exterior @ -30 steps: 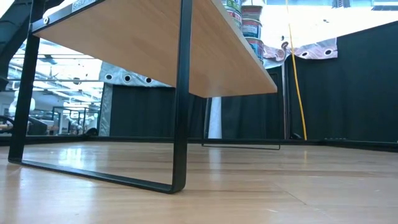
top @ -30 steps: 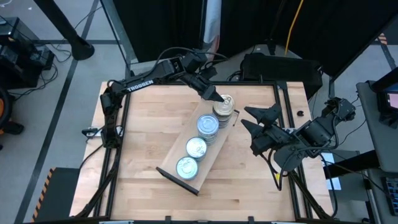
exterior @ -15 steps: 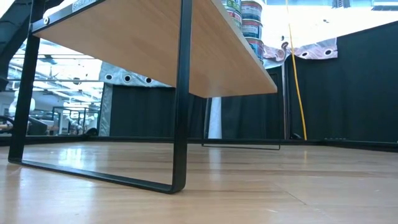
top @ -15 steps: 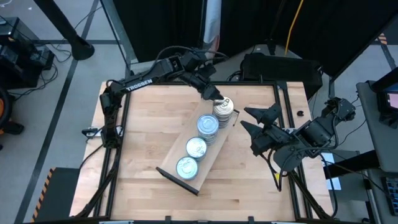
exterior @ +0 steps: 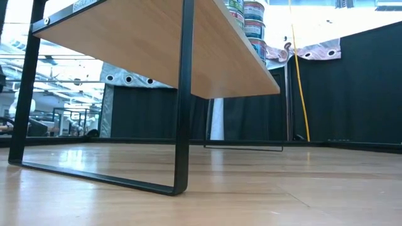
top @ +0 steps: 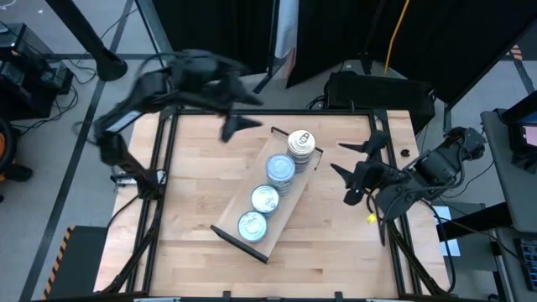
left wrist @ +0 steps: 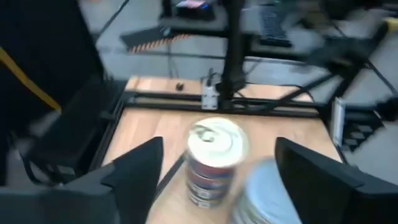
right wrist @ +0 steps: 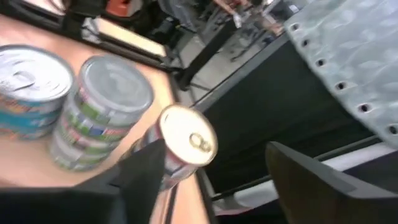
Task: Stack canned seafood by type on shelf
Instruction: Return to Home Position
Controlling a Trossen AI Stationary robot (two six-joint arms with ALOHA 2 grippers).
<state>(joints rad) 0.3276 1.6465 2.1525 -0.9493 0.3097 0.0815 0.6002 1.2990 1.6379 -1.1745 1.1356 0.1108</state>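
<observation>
The canned seafood (top: 280, 168) stands in four stacks in a single row along the shelf (top: 284, 209), a light board lying diagonally across the middle of the table (top: 193, 168). Three stacks show bluish tops. The stack at the shelf's far end has a pale silver-gold pull-tab top. The tins' sides carry blue, green and red bands. The left gripper (top: 239, 126) hangs blurred over the table's far left part, apart from the stacks, fingers spread wide and empty. The right gripper (top: 337, 156) sits near the shelf's far end, fingers apart, holding nothing.
</observation>
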